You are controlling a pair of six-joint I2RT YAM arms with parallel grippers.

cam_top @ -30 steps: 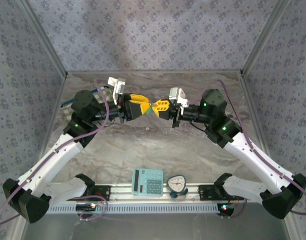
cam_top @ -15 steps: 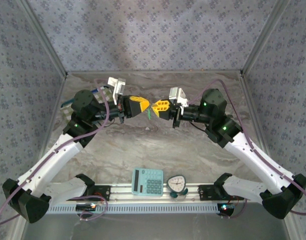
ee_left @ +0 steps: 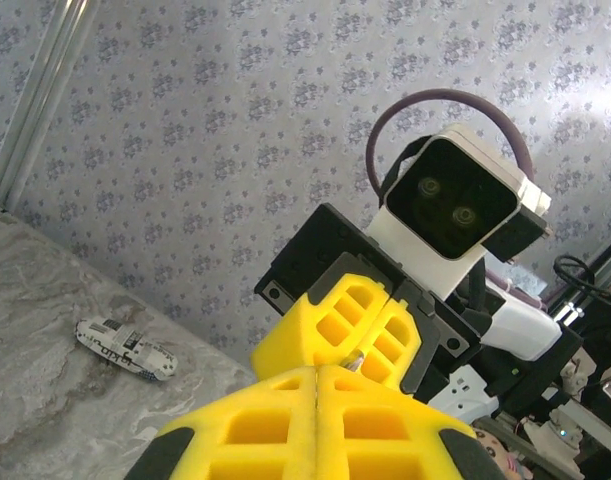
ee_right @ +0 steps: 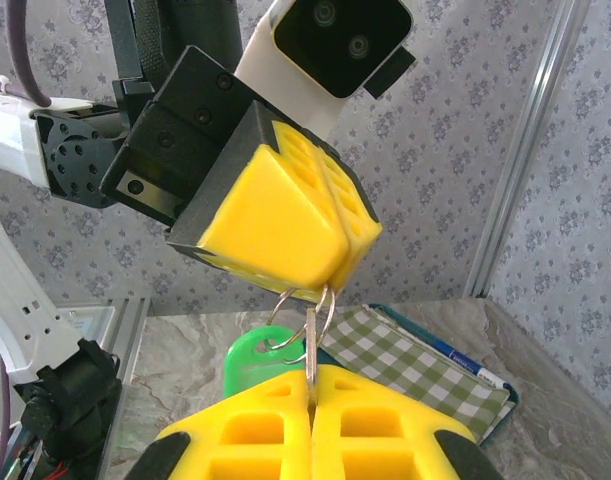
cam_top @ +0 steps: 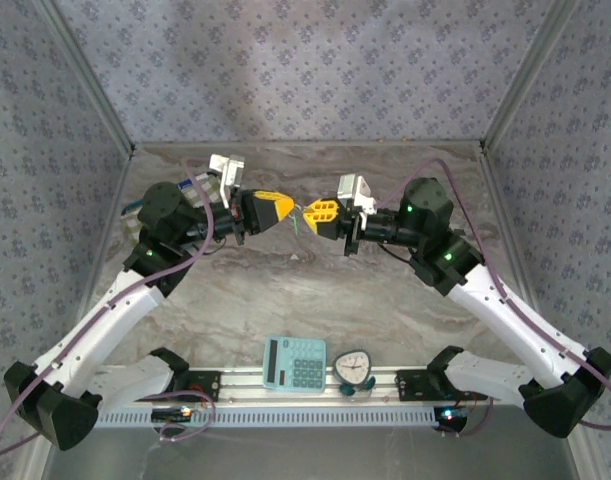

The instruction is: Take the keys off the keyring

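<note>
Two robot arms reach in from the near edge of a grey marbled table (cam_top: 285, 290) and meet nose to nose above its far half, both raised off the surface. The left gripper (cam_top: 287, 208) and the right gripper (cam_top: 312, 212) point at each other, tips just apart, each with blocky yellow fingers. A checked cloth (ee_right: 405, 360) lies on the table at the far left, partly under the left arm. By the near rail sit a pale blue calculator (cam_top: 295, 362) and, just to its right, a small round dial (cam_top: 353, 367). A small white and dark object (ee_left: 125, 348) lies alone on the marble.

From the right wrist, the left gripper's fingers are pressed together on the top of a thin metal keyring (ee_right: 323, 300), which hangs below them. The right gripper's own fingers are closed flat against each other on the blade of a silver key (ee_right: 310, 345) threaded on that ring. A green tag (ee_right: 253, 362) hangs on the ring beside the key
</note>
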